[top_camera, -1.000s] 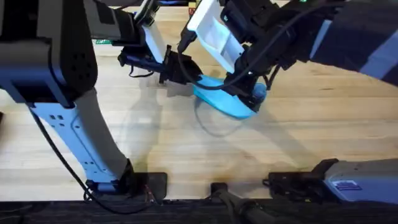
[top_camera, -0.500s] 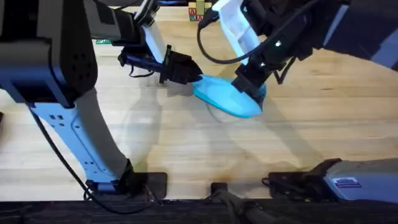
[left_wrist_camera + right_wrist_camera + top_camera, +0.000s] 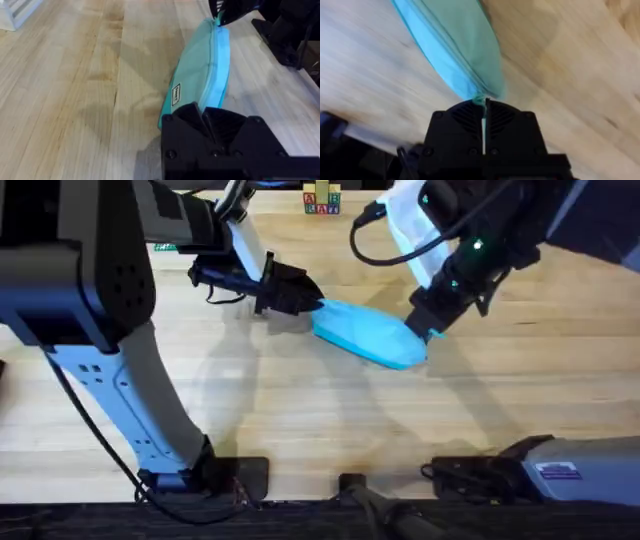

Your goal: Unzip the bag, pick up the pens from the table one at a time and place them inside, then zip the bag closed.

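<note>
The light blue bag (image 3: 368,337) is held slantwise above the table (image 3: 300,410), stretched between both grippers. My left gripper (image 3: 308,301) is shut on its left end; in the left wrist view the bag (image 3: 202,75) runs away from the black fingers (image 3: 189,116), its zipper line looking closed. My right gripper (image 3: 424,331) is shut on the zipper pull at the bag's right end. In the right wrist view the bag's tip (image 3: 480,92) disappears between my pressed-together fingers (image 3: 465,117). The right gripper (image 3: 223,14) also appears at the bag's far end. The pens are out of view.
Small coloured blocks (image 3: 321,200) stand at the table's back edge. A white rack (image 3: 15,11) sits off to one side in the left wrist view. Both arm bases (image 3: 230,475) occupy the front edge. Bare wood lies in front of the bag.
The right gripper has slid rightwards along the bag from its middle to its right end. The bag now is flatter and more stretched. The left gripper has kept its place.
</note>
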`<state>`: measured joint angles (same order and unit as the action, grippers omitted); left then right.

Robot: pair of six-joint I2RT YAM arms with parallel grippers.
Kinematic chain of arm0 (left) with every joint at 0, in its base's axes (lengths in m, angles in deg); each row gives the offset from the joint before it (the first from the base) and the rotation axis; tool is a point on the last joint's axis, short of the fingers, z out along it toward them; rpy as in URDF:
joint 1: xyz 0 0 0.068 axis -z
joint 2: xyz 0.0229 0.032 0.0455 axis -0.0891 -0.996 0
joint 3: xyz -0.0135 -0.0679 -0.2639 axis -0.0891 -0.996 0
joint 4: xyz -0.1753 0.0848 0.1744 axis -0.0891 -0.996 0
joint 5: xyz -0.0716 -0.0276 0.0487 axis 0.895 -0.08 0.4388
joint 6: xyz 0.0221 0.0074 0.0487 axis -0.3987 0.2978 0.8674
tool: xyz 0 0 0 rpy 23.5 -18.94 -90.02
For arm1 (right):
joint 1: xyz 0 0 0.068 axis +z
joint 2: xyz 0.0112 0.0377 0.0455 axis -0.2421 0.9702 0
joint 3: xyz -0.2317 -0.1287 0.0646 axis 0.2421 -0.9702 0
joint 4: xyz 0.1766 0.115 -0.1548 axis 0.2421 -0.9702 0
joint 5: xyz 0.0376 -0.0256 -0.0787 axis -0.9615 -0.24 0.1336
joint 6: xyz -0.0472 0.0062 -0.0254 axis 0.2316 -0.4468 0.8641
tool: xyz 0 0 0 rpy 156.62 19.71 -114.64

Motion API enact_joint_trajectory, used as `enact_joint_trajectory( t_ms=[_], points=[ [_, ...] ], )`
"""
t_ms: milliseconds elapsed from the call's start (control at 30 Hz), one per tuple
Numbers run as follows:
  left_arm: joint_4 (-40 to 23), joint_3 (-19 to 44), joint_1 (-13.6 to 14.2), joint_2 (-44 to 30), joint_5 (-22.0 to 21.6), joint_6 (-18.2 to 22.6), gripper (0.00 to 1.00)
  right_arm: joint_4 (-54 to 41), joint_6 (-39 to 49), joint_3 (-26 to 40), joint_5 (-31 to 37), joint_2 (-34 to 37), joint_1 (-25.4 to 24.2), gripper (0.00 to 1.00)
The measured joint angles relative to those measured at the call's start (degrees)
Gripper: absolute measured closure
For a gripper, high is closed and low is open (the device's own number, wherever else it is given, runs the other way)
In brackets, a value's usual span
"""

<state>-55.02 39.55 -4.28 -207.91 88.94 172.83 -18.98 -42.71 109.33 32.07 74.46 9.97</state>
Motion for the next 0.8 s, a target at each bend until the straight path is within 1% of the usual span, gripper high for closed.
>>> enact_joint_trajectory(
  t_ms=[133,333,533,800],
  points=[
    [-0.1,0.0,-0.8,0.0,-0.4,0.0,0.959,-2.5,0.0,-0.5,3.2,0.0,-1.6,0.97],
    [0.0,0.0,-0.9,0.0,-0.4,0.0,0.959,-2.4,-1.2,-0.5,3.9,0.0,-2.6,0.97],
    [0.0,0.0,-0.9,0.0,-0.4,0.0,0.959,-2.5,-3.8,-0.5,2.1,0.0,-4.4,0.97],
    [0.0,0.0,-0.9,0.0,-0.4,0.0,0.959,-2.5,-5.1,-0.6,-0.3,0.6,-6.4,0.97]
  ],
)
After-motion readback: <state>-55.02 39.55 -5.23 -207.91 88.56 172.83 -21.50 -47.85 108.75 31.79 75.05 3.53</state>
